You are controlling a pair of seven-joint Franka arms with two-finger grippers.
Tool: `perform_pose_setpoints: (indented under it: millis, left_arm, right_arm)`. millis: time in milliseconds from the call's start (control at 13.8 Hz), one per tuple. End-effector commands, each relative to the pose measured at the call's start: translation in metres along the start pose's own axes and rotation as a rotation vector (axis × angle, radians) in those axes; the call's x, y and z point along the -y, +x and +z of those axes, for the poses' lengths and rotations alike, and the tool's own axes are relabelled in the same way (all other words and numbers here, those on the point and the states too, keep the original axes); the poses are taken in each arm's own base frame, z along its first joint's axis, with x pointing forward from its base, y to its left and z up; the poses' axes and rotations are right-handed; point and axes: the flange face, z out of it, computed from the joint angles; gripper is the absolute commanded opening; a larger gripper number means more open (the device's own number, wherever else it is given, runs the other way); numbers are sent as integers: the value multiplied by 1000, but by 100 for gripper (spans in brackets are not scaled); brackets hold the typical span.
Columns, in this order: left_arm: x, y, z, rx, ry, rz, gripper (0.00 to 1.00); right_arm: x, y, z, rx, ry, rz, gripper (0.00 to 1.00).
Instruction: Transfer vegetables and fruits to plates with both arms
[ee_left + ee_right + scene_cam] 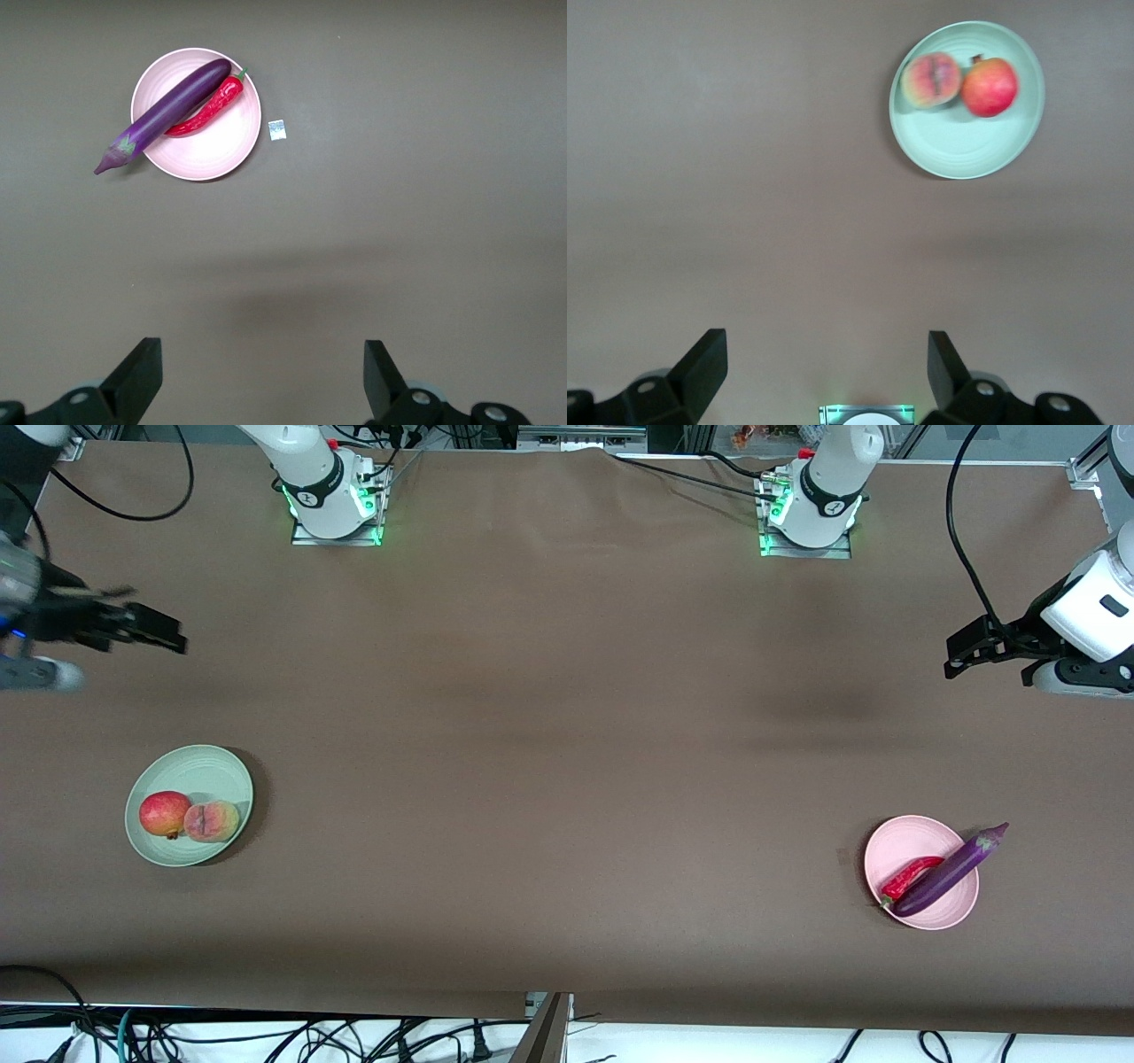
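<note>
The pale green plate (199, 766) near the right arm's end holds the red apple-like fruit (164, 814) and the peach (212, 820) side by side. The pale pink plate (912, 843) near the left arm's end holds the purple eggplant (950, 869), whose stem end sticks out over the rim, and the red chili (909, 875) beside it. My right gripper (161, 634) is open and empty, up over bare table at the right arm's end. My left gripper (962, 652) is open and empty, up over bare table at the left arm's end. The wrist views show the same plates (221, 150) (957, 150).
A small white scrap (842, 855) lies on the brown table beside the pink plate; it also shows in the left wrist view (276, 129). The arm bases (332, 500) (811, 509) stand along the table edge farthest from the front camera. Cables hang past the nearest edge.
</note>
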Motion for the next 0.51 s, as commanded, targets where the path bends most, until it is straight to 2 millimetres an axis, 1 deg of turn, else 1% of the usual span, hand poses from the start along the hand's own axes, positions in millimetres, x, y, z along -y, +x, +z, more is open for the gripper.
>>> perform_pose_setpoints:
  millis: [0,73,291,364,436]
  left_arm:
    - [0,-2,-4,-1,20,25,100]
    - [0,-2,-4,-1,20,25,100]
    - [0,-2,-4,-1,20,25,100]
    - [0,-2,-4,-1,20,25,100]
    - [0,-2,-4,-1,20,25,100]
  right_arm:
    - [-4,-13,2,-1,-7,-7,100]
    - [-5,-10,5,3,-12,-8,100]
    - [16,-4,6,3,-57,-51,100]
    - [20,-4,5,-2,-81,-62,100]
    - [18,-2,7,3,-79,-61,100]
